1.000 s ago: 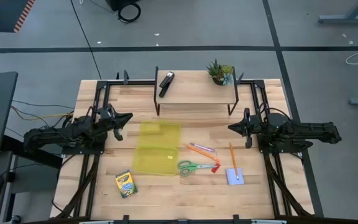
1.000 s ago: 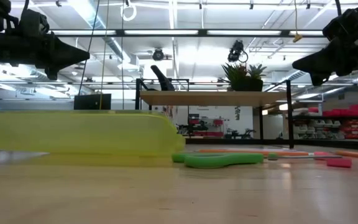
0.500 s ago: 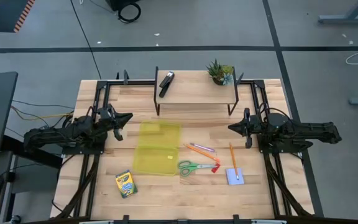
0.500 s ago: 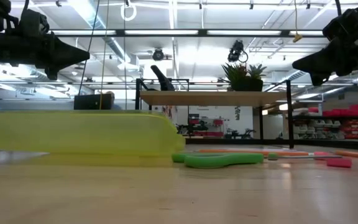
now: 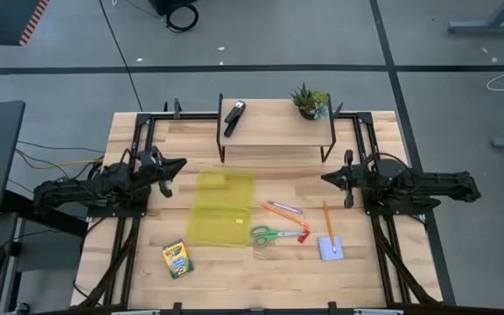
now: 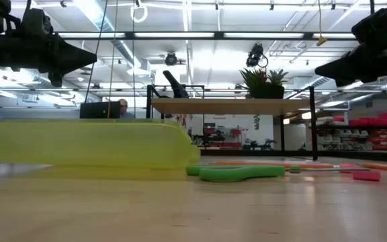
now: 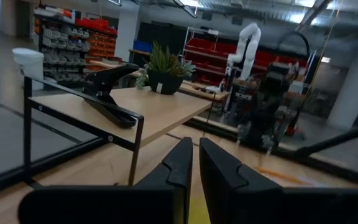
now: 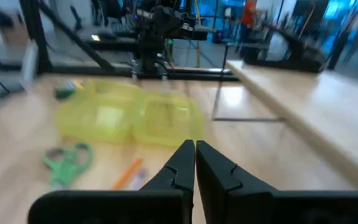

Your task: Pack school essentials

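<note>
The left gripper is being held closed and empty above the table's left side, well apart from the open yellow-green pencil case. The right gripper is likewise being held closed on nothing over the right side. The green-handled scissors, orange pen, small red piece, yellow pencil, pale blue notepad and crayon box are lying on the table. The black stapler and potted plant are being kept on the shelf.
</note>
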